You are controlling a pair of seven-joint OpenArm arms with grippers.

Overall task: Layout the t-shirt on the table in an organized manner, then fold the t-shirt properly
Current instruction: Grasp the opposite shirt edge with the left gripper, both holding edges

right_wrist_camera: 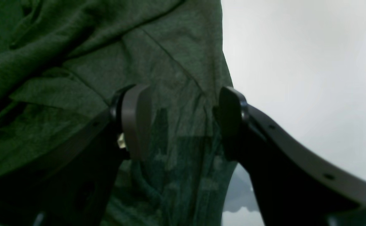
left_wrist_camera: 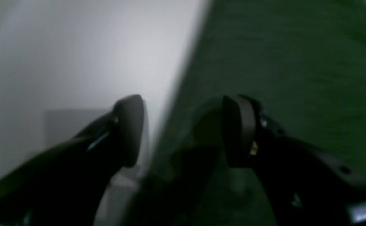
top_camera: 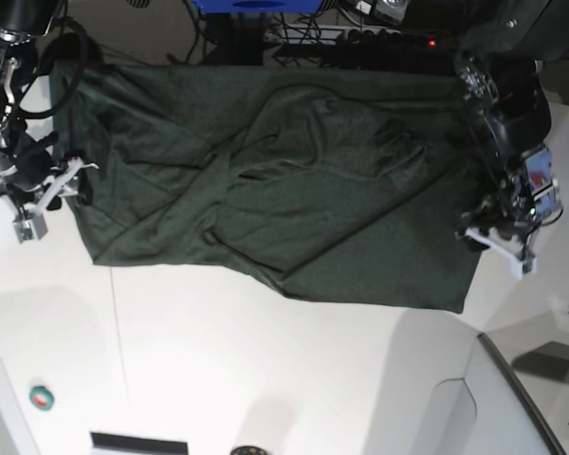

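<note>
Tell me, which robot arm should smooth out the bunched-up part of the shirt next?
Probably the right. Its open gripper sits over wrinkled cloth of the t-shirt, while the left gripper, also open, straddles a flat, smooth edge on the table.

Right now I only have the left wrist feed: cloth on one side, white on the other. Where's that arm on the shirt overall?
Observer: The left gripper is at the t-shirt edge on the base view's right, jaws open.
Operator: Other arm?
Observer: The right gripper sits at the opposite edge; its wrist view shows open jaws straddling the hem.
Operator: Shirt flat?
Observer: No. Spread wide on the table, but creased, with folds bunched across the middle.
</note>
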